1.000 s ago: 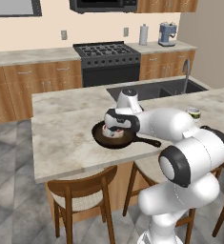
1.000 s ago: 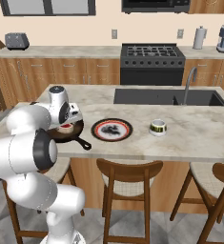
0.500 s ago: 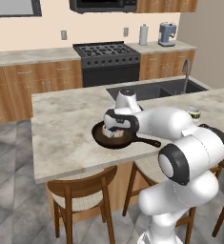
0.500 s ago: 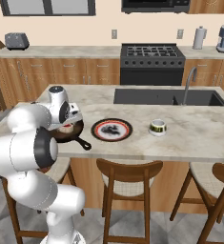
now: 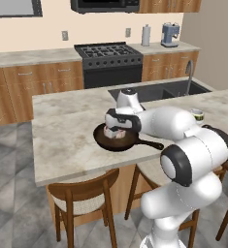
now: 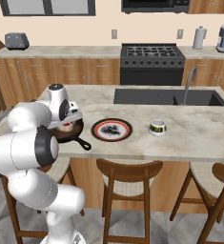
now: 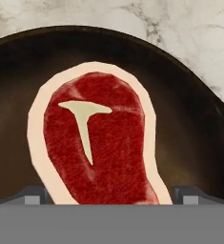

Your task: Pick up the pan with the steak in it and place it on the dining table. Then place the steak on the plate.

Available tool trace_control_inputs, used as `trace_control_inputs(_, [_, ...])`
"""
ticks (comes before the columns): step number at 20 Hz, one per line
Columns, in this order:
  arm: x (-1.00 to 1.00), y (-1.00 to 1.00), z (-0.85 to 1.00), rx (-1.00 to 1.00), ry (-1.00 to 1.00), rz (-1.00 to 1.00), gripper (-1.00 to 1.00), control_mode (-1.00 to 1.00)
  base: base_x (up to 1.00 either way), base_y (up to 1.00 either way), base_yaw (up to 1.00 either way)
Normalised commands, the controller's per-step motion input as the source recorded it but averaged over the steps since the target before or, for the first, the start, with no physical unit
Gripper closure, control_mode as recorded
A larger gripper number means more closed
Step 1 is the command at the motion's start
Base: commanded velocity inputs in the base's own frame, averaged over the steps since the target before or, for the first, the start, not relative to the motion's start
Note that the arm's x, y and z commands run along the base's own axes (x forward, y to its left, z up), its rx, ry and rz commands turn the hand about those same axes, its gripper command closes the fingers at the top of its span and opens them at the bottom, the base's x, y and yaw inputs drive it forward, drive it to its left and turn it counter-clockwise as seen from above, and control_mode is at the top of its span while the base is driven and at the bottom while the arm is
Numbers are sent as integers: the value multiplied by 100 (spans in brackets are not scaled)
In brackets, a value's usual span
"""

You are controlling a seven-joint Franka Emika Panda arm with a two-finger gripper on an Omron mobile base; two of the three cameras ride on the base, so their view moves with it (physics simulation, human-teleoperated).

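The dark pan (image 5: 105,141) rests on the dining table (image 5: 62,135), its black handle pointing toward the robot's side. The red steak (image 7: 96,143), with a cream fat rim, lies inside the pan (image 7: 189,119). My gripper (image 5: 116,131) points down into the pan, right over the steak (image 5: 116,135). In the hand view the gripper (image 7: 111,196) is open, its fingertips (image 7: 35,194) standing on either side of the steak's near end. The plate (image 6: 112,129), reddish-rimmed, sits on the table just right of the pan (image 6: 70,134).
A small bowl (image 6: 157,127) stands right of the plate. The built-in sink (image 6: 168,96) with its faucet (image 6: 189,81) lies behind. Wooden stools (image 6: 127,190) line the table's near edge. A stove (image 5: 109,60) stands at the back wall.
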Motion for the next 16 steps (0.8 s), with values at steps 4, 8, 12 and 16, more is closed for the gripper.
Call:
trace_control_inputs(4, [-4, -12, 40, 9, -1, 0, 100, -100, 0, 0, 0])
trace_control_inputs(8, [-21, -24, 46, 8, -1, -4, 100, -100, 0, 0, 0])
trace_control_inputs(12, [-35, -45, 25, 2, -1, -9, 100, -100, 0, 0, 0])
trace_control_inputs(16, [-28, -73, 5, 0, -5, -8, 100, -100, 0, 0, 0])
